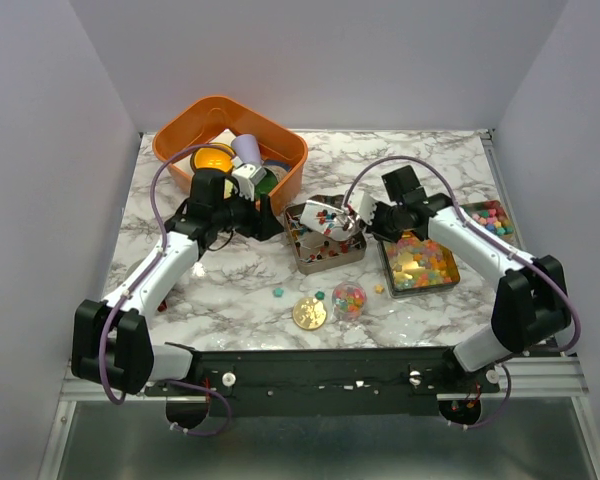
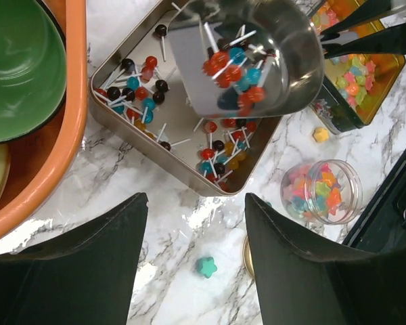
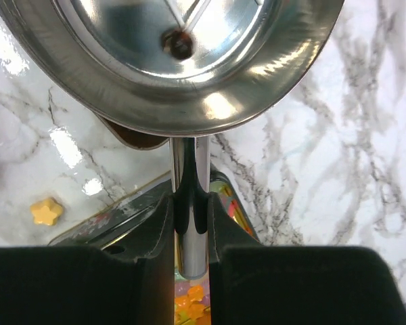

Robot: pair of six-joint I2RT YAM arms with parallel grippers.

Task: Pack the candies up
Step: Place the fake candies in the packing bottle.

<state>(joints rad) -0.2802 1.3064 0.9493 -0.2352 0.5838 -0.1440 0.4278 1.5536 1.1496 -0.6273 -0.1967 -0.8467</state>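
My right gripper (image 1: 375, 222) is shut on the handle (image 3: 189, 196) of a shiny metal scoop (image 2: 257, 57). The scoop holds small red, blue and orange lollipop candies and hangs tilted above a square silver tin (image 2: 155, 159) with several more lollipops (image 2: 142, 95) inside. My left gripper (image 2: 196, 223) is open and empty, well above the marble just in front of the tin, above a loose teal star candy (image 2: 206, 267). A small clear jar (image 2: 321, 191) holds coloured star candies. A gold tin (image 1: 420, 262) of star candies lies under my right wrist.
An orange basket (image 1: 230, 140) with a green bowl (image 2: 17, 68) and cups stands at the back left. A flat gold disc (image 1: 309, 313) lies beside the jar. A yellow star candy (image 3: 46, 211) lies loose. A tray of pastel balls (image 1: 490, 218) sits far right.
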